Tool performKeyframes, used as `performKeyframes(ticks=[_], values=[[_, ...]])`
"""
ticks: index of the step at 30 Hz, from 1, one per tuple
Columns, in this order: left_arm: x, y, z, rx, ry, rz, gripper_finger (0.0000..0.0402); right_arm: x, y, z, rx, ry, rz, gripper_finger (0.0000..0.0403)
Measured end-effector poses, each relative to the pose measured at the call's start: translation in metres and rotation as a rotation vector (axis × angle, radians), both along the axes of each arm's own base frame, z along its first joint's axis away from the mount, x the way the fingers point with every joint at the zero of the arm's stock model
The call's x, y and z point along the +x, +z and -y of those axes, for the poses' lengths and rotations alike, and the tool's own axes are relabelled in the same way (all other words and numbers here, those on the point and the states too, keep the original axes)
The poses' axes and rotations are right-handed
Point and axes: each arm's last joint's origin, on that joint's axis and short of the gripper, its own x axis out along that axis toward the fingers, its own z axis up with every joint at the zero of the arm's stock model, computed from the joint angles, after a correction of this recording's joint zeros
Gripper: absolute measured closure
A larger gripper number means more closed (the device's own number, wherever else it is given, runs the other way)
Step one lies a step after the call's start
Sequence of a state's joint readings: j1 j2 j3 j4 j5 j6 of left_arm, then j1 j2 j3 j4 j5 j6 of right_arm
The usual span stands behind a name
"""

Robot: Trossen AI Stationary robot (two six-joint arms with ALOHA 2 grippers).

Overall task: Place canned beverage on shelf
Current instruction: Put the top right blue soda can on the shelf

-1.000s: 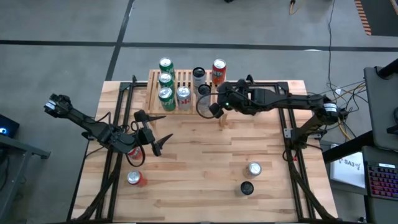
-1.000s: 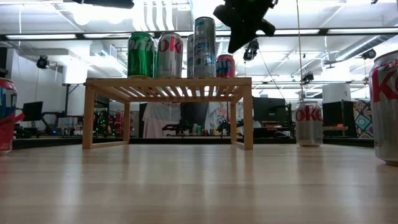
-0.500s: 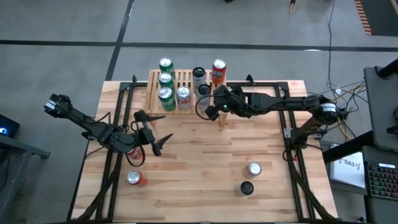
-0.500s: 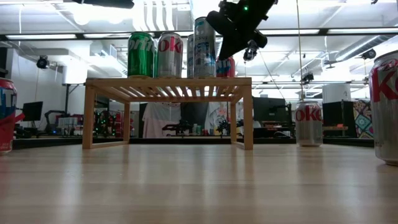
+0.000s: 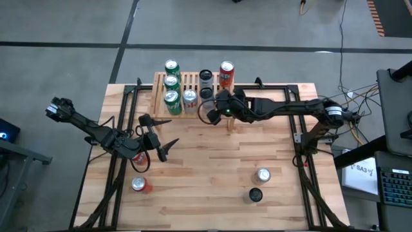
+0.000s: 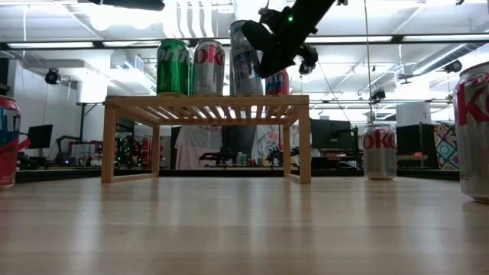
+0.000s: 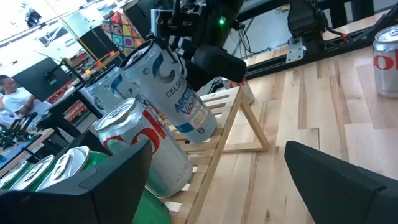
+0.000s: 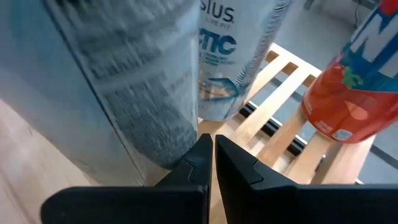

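The shelf (image 5: pixel 194 82) (image 6: pixel 206 103) stands at the table's far side with several cans on its slats. A tall white canned beverage (image 5: pixel 207 94) (image 6: pixel 244 55) (image 7: pixel 171 87) stands on it, tilted, its top leaning toward the table's left. My right gripper (image 5: pixel 214 103) (image 6: pixel 266 70) (image 8: pixel 208 152) is shut and lies against this can's right side. My left gripper (image 5: pixel 165 134) (image 7: pixel 230 186) hangs open over the table's left part, away from the shelf, with nothing between its fingers. My right gripper pushes the tall can's side wall (image 8: pixel 177 143) with the outer side of its shut fingers (image 8: pixel 198 155). It comes from the table's right, slanting down. The can leans toward the table's left, its bottom (image 7: pixel 200 129) still on the shelf's slats.
On the shelf stand green cans (image 5: pixel 172 82), a silver cola can (image 5: pixel 190 100), a second tall can (image 5: pixel 206 77) and an orange can (image 5: pixel 226 74). Red cans (image 5: pixel 139 185) lie near my left arm. Two more cans (image 5: pixel 262 174) (image 5: pixel 255 194) stand at the near right.
My right gripper, still shut, has gone down and toward the table's left, onto the tall white can. The can, upright a second ago, has tipped toward the left with its base staying on the shelf.
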State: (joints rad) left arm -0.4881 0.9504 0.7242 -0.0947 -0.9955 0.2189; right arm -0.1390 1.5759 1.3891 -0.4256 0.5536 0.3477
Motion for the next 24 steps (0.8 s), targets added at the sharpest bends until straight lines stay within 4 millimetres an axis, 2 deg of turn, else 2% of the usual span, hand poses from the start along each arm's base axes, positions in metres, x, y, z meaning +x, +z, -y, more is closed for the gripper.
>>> performKeyframes(ticks=[15, 24], values=[[0.000, 0.000, 0.000, 0.001, 0.000, -0.002, 0.0049, 0.003, -0.003, 0.000, -0.003, 0.010, -0.004, 0.0390], [0.000, 0.000, 0.001, -0.006, -0.022, -0.006, 0.0049, -0.009, 0.013, -0.002, -0.021, 0.022, 0.001, 0.0390]])
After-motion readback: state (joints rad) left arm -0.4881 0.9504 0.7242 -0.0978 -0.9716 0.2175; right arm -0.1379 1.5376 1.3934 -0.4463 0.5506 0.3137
